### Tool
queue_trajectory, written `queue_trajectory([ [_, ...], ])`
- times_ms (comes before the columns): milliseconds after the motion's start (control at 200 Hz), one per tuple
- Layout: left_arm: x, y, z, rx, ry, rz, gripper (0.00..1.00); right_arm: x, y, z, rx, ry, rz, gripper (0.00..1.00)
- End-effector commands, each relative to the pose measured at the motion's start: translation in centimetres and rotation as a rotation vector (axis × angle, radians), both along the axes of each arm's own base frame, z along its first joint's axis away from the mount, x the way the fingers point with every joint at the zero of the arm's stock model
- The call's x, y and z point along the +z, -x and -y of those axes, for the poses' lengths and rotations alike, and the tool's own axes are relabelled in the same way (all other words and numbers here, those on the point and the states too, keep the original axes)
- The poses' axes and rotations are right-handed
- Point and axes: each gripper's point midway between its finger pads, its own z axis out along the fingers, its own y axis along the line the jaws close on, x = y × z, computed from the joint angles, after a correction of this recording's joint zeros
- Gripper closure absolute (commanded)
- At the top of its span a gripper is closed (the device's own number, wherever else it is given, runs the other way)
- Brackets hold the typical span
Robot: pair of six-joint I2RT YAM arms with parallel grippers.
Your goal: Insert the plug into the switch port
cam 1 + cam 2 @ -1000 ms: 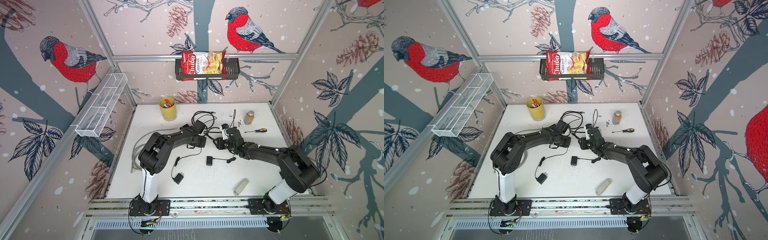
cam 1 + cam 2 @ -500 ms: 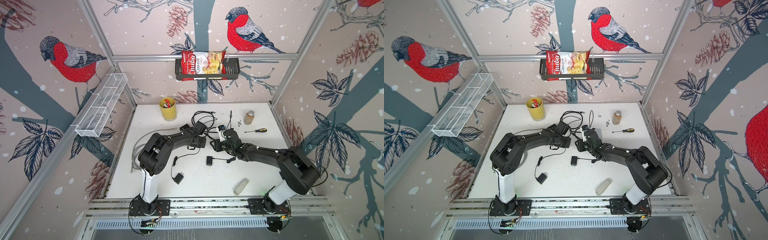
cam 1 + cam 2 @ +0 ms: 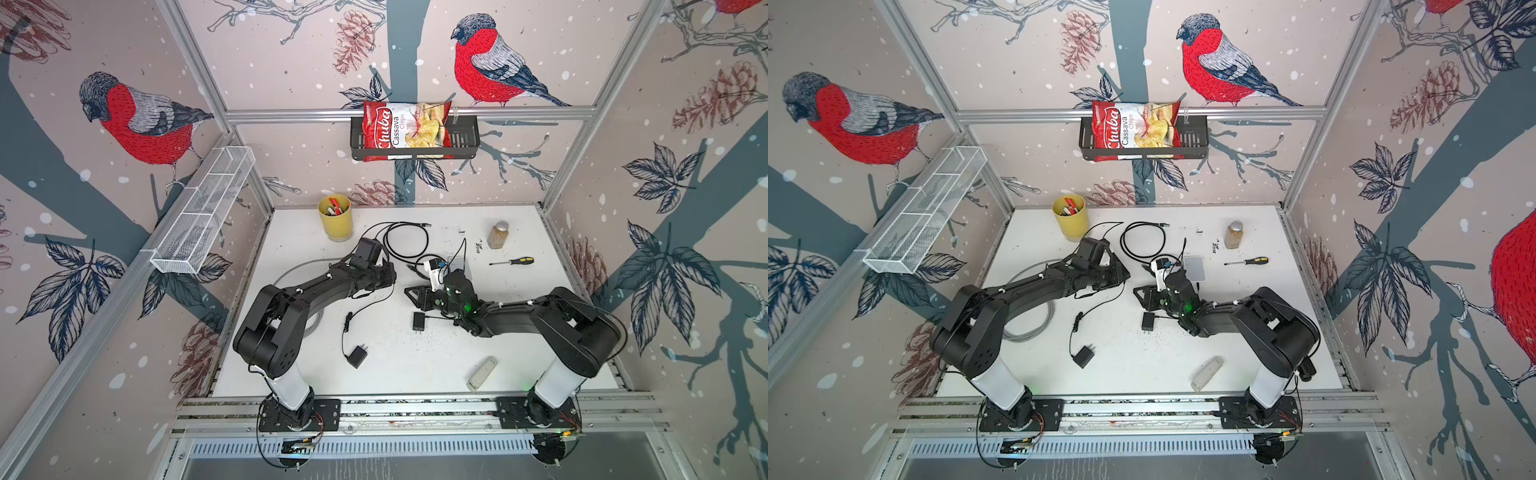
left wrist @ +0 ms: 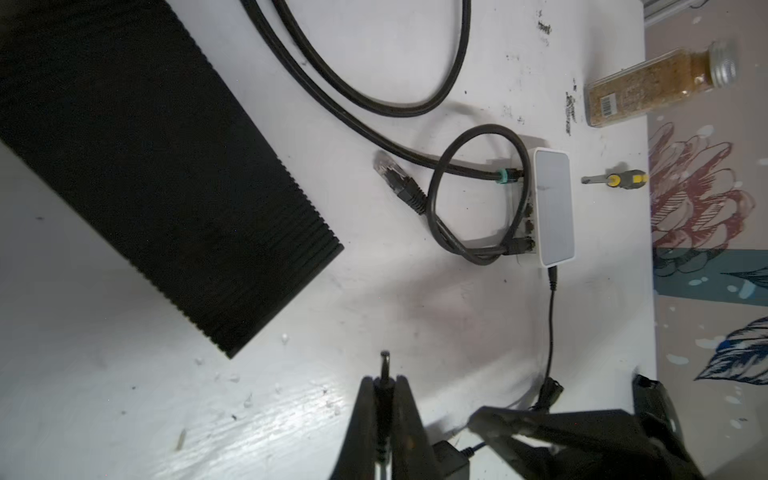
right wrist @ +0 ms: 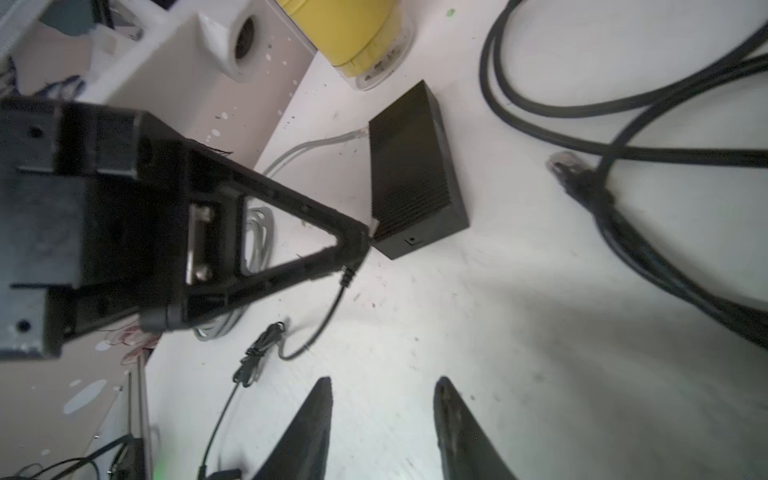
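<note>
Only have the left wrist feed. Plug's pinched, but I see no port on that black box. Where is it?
Observer: Right wrist view shows a small port on the short end face of the black box, the face toward the left gripper.
Operator: Right gripper free?
Observer: Yes, right gripper is open, nothing between its jaws.
Operator: Where does that cable end?
Observer: In a top view the cable from the plug runs to a black adapter on the table.
</note>
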Motion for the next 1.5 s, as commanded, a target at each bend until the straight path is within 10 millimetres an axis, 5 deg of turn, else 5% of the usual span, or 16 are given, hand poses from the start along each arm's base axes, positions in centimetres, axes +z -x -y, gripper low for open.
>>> queue_trajectory([
  [0, 1.0, -0.3, 0.8, -0.004, 0.062, 0.022, 1.00, 2.4, -0.2, -1.8, 0.011, -0.115, 0.025, 0.58],
  [405, 1.5, -0.4, 0.8, -0.006, 0.067, 0.035, 1.00, 0.3, -0.5, -3.6, 0.016, -0.124, -0.044, 0.66],
  [1496, 1.5, -0.2, 0.9, -0.009, 0.090, 0.023, 1.00, 0.7, -1.7, -3.6, -0.023, -0.156, -0.031, 0.92],
])
